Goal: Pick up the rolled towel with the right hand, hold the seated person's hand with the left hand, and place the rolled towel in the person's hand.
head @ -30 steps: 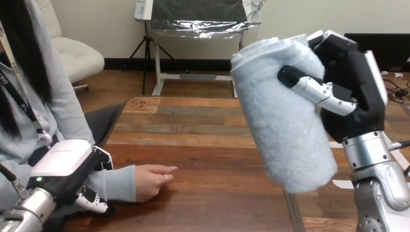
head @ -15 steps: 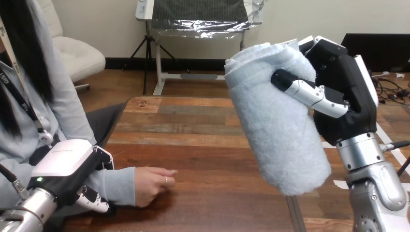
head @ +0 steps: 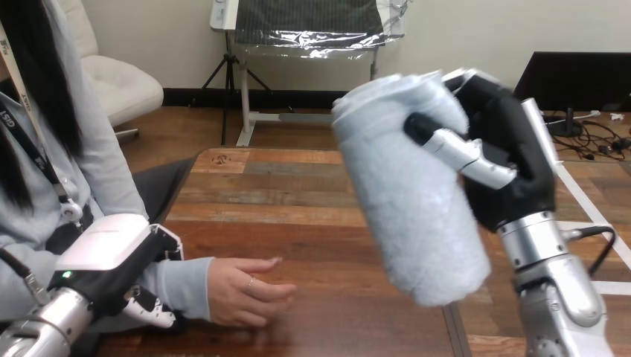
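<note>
The rolled towel point(head: 417, 201), pale blue and thick, hangs tilted above the table's right half. My right hand point(head: 506, 160) is shut on it, thumb across its front and fingers behind. At the lower left the person's hand point(head: 249, 291) rests on the table point(head: 298, 193) with its fingers loosely spread. My left hand point(head: 111, 256) sits on the grey-sleeved forearm just behind that hand, with its fingers point(head: 152, 311) curled under the sleeve. The towel is apart from the person's hand, up and to its right.
The person sits at the table's left side, with the torso at the view's left edge. A seam point(head: 452, 327) runs through the tabletop under the towel. Bare wood lies between the person's hand and the towel.
My right hand has carried the towel leftward, nearer the person. The person's hand has slid a little right and loosened from a near fist. My left hand has shifted slightly with the forearm.
</note>
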`<state>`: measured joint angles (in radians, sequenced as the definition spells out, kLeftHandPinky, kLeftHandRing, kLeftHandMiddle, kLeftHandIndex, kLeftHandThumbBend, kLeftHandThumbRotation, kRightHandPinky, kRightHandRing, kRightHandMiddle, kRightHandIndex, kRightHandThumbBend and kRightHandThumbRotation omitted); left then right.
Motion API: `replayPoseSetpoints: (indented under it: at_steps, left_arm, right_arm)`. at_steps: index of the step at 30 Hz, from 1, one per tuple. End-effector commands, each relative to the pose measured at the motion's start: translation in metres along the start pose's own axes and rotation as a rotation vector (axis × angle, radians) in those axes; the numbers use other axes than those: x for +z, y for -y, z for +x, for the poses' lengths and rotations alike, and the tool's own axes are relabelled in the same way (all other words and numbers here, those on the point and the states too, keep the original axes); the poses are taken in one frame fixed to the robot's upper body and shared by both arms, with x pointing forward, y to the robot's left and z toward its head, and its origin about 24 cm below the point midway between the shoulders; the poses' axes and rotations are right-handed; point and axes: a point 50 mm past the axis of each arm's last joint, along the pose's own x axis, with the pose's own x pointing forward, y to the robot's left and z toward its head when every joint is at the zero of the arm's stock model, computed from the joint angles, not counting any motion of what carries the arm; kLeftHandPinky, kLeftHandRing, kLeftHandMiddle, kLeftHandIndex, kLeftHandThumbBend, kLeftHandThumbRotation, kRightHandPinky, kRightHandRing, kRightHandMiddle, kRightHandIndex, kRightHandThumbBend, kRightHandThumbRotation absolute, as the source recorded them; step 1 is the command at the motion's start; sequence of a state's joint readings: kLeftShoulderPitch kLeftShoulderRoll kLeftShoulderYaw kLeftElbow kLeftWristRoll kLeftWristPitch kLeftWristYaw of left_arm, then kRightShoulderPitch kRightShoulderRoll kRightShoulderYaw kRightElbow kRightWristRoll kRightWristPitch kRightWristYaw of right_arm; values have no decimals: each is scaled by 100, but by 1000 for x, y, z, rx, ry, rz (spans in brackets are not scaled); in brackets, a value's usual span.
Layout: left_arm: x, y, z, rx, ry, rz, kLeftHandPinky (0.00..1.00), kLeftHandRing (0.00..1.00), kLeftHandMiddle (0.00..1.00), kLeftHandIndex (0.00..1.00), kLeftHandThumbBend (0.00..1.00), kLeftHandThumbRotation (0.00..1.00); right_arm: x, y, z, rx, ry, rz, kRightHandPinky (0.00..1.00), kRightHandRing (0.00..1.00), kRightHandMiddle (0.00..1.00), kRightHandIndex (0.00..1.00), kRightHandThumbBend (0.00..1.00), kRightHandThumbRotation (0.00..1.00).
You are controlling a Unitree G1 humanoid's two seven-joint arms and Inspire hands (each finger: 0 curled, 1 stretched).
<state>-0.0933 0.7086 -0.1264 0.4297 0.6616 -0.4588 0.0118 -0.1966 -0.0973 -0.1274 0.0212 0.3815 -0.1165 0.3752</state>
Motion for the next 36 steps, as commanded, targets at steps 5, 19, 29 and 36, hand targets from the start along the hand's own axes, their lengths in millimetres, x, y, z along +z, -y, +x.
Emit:
replayPoseSetpoints:
  at_steps: [5,19,29,36]
  left_arm:
    - [33,-59,18,208,143,21,20,25,32,32,85,0]
    - [56,-84,25,250,214,26,19,24,31,32,85,0]
    - [70,-97,29,272,255,28,19,24,31,32,83,0]
    - [77,-103,33,283,276,17,18,23,30,31,83,0]
  right_arm:
    - [10,-12,22,61,90,52,17,27,40,39,28,0]
    - [-3,-17,30,82,72,56,15,26,40,38,24,0]
    - [-14,-20,36,100,68,66,14,26,40,38,23,0]
    - [-26,-23,40,120,58,95,14,26,40,38,23,0]
